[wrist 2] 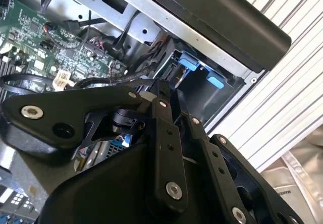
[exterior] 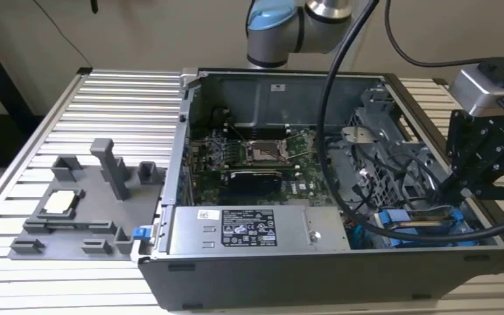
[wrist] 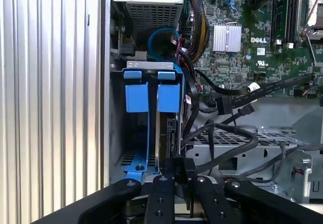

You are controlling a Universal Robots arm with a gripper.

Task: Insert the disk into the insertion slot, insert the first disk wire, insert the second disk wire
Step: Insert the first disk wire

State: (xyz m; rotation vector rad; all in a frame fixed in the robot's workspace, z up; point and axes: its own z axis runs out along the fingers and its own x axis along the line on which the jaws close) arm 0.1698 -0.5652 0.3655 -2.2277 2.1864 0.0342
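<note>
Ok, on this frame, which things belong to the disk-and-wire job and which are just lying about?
Job: gripper, disk in the insertion slot, black wires beside it.
Lying about: grey parts tray on the table, grey metal box with sticker, processor socket.

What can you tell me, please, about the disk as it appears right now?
The disk stands on edge inside the drive cage, on the side nearer the motherboard. Little more than its dark, narrow edge shows, framed by a bright blue plastic caddy with a tab at one end. Another blue caddy stands beside it. Black cables run past it. The gripper is at its near end.
</note>
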